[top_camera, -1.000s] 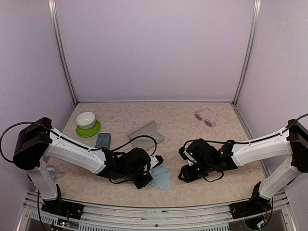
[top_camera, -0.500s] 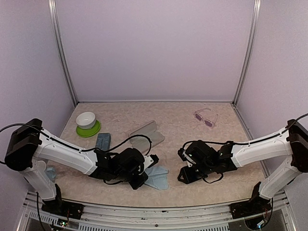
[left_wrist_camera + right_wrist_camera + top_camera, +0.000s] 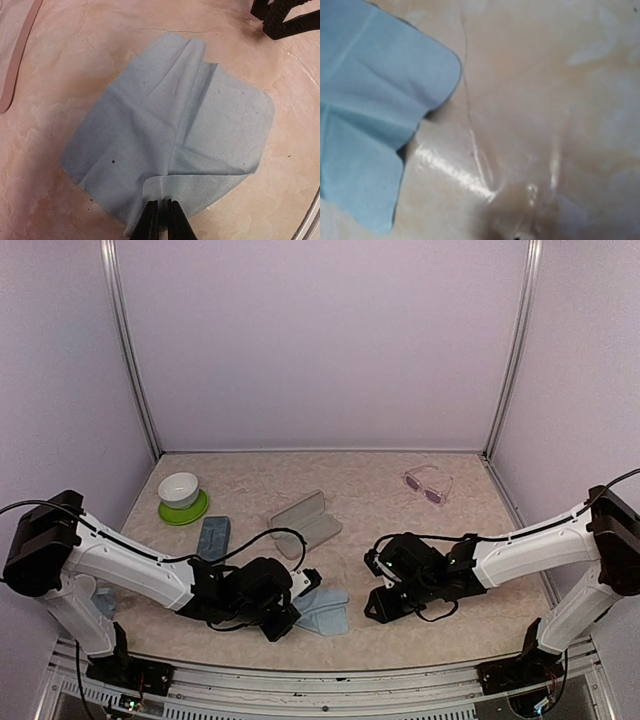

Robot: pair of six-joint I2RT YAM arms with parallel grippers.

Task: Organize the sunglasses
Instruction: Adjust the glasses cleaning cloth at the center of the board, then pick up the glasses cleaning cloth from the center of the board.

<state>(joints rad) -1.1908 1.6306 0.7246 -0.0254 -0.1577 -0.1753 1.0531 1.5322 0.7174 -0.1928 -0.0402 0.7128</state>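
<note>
One pair of sunglasses (image 3: 428, 485), pale-framed with purplish lenses, lies at the back right of the table, far from both arms. No other pair shows. My left gripper (image 3: 290, 612) hangs low over the near edge of a light-blue cloth (image 3: 170, 135) that lies spread on the table. Its jaws (image 3: 163, 202) stand a narrow slit apart over the cloth's folded-up corner. My right gripper (image 3: 381, 604) sits low on the table just right of the cloth (image 3: 325, 610). Its fingers (image 3: 285, 20) show dark in the left wrist view, but not in its own wrist view, which is blurred.
One oblong case lies open behind the cloth. A blue-grey case (image 3: 212, 533) lies to its left. A white bowl (image 3: 179, 488) on a green plate (image 3: 184, 510) stands at the back left. Metal posts and purple walls close in the table.
My left gripper has drawn back toward the near left, dragging the cloth, which now lies flatter. Its jaws have eased slightly apart. My right gripper has shifted a little left.
</note>
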